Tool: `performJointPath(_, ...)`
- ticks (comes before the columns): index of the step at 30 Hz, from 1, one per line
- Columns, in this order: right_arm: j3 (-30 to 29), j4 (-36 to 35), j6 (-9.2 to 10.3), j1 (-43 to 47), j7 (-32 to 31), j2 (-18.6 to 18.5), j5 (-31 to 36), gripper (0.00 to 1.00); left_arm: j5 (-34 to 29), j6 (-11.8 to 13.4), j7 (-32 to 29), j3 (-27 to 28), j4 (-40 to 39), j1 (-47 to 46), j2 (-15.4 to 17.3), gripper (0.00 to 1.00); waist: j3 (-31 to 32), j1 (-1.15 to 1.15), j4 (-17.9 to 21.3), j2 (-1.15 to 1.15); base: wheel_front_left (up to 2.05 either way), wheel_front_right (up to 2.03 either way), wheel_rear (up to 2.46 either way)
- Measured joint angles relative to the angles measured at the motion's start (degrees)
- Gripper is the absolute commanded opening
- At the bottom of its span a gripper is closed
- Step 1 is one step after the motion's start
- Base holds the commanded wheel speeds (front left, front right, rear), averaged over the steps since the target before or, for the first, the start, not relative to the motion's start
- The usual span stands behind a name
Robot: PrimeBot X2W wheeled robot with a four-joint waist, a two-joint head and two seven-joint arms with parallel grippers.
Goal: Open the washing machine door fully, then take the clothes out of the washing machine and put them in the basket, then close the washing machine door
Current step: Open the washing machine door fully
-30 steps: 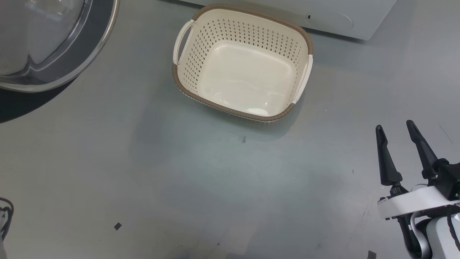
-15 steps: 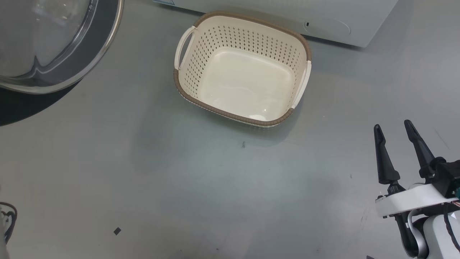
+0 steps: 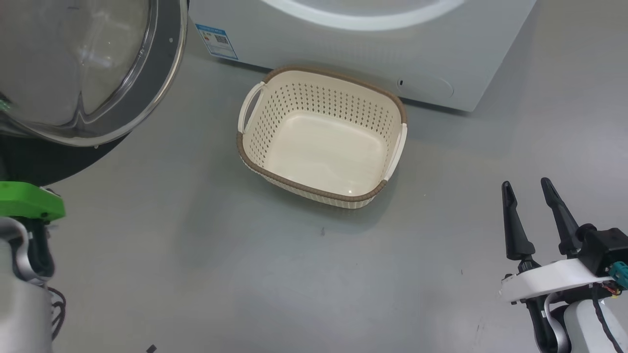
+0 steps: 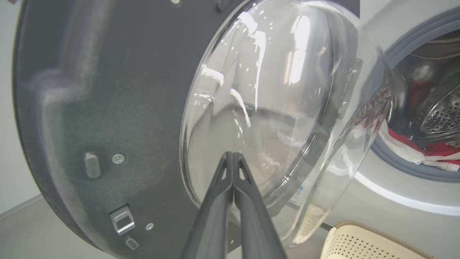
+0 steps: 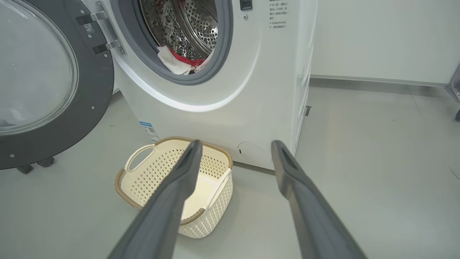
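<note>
The washing machine door hangs open at the upper left, black rim around a clear glass bowl. My left gripper is shut and empty, its tips close before the door's glass. Red and white clothes lie at the front of the washing machine's drum, also seen as clothes past the glass. The cream basket stands empty on the floor before the machine. My right gripper is open, right of the basket; in its own view the gripper points over the basket.
A blue label sits low on the machine's front. Grey floor spreads around the basket. A green part of my left arm shows at the lower left. A metal frame stands far right by the wall.
The head camera has tilted up, so the basket and door slid down the picture and the machine's front came in. My left arm's green part appeared at the lower left. The right gripper stays open.
</note>
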State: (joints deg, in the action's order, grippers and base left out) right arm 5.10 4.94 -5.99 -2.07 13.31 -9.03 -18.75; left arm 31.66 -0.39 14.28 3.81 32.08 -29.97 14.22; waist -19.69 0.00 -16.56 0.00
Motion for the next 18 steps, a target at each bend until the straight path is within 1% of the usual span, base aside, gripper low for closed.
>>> performJointPath(3,-0.2,1.0,0.00,0.1,0.1,0.2,-0.4,1.00,-1.6,-1.0,0.0,-2.1,-1.0,1.2,-1.0,0.00,2.1,0.00,0.4,0.00,0.00,0.00,0.00)
performJointPath(10,-1.1,2.1,0.02,0.3,0.6,1.1,-0.9,1.00,-3.0,-2.4,0.0,-4.9,-3.1,4.5,-2.4,0.00,7.0,0.00,1.9,0.00,0.00,0.00,0.00)
performJointPath(18,-1.5,3.3,0.08,2.8,0.6,1.8,-1.4,1.00,-4.7,-3.0,0.0,-8.0,-4.8,9.7,-4.3,0.00,12.2,0.00,4.7,0.00,0.00,0.00,0.00)
